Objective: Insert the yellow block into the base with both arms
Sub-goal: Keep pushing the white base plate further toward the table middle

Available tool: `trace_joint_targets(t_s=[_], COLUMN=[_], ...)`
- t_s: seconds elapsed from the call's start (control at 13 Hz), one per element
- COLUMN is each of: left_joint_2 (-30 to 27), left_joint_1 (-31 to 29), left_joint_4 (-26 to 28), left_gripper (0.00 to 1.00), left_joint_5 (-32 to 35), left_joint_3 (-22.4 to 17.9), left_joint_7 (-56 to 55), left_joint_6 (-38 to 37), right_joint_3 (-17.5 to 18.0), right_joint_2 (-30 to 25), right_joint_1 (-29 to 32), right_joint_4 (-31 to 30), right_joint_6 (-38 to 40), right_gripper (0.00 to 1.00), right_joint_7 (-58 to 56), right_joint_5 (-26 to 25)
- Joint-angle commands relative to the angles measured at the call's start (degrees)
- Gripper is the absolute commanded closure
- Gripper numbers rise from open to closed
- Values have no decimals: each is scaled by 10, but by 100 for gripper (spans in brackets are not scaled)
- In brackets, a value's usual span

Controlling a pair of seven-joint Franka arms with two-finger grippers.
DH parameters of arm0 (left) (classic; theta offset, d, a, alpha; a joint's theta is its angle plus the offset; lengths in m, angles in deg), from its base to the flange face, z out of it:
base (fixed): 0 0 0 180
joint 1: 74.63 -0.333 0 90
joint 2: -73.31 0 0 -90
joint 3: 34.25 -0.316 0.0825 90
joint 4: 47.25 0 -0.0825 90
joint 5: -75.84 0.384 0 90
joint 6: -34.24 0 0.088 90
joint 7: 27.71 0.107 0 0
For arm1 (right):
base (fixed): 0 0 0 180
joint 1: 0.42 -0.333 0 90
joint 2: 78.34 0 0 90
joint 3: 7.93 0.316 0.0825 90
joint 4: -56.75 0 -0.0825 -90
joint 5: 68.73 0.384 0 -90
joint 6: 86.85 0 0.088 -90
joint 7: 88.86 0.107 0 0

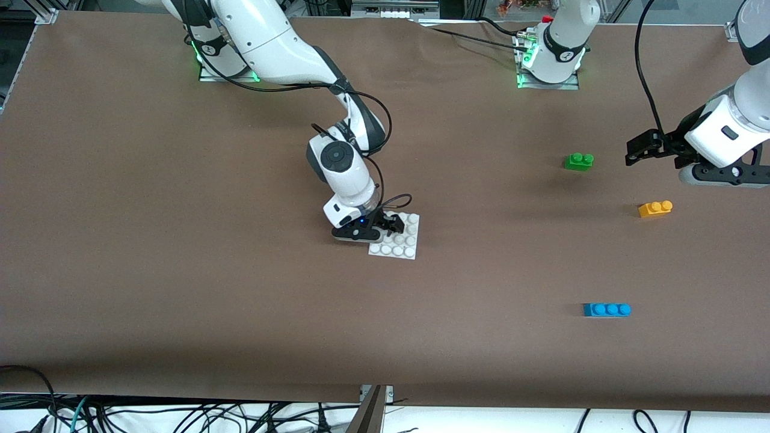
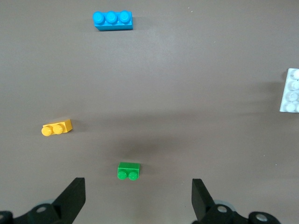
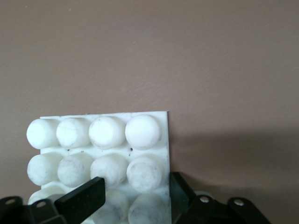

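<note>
— what's hidden or cut off for you right now?

— the left arm runs off the right edge of the front view, so i only see its wrist and the left gripper (image 1: 639, 150) at the upper right of the frame. the right gripper (image 1: 385, 225) at mid-frame covers one edge of the base (image 1: 404, 240), and in the right wrist view the base (image 3: 100, 147) is cut off at the bottom.

— and the jaws?

— right jaws are closed on the edge of the base, one finger on top among the studs, one at its rim. left jaws stand wide open with nothing in them, up over the brown worktop (image 1: 180, 240).

— where's the yellow block?

— the yellow block (image 1: 655, 208) lies on the worktop at the right of the frame, below the left gripper and apart from it. in the left wrist view the yellow block (image 2: 57, 128) sits mid-left, outside the jaws; the green brick (image 2: 128, 171) lies between them, the blue brick (image 2: 112, 20) at the top.
</note>
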Motion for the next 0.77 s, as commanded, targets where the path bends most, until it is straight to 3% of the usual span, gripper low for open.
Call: trace_joint_targets(t_s=[0.0,0.69], left_joint_2=[-1,0], left_joint_1=[-4,-4], left_joint_4=[-4,-3], left_gripper=[0,0], left_joint_5=[7,8], left_joint_3=[4,4], left_joint_7=[-3,-3], left_joint_6=[-7,-7], right_joint_3=[4,4], right_joint_2=[52,60], right_joint_1=[-28,-70], right_joint_4=[41,67], right_joint_6=[-9,-9], right_gripper=[35,35], right_joint_7=[27,51], right_joint_5=[9,8])
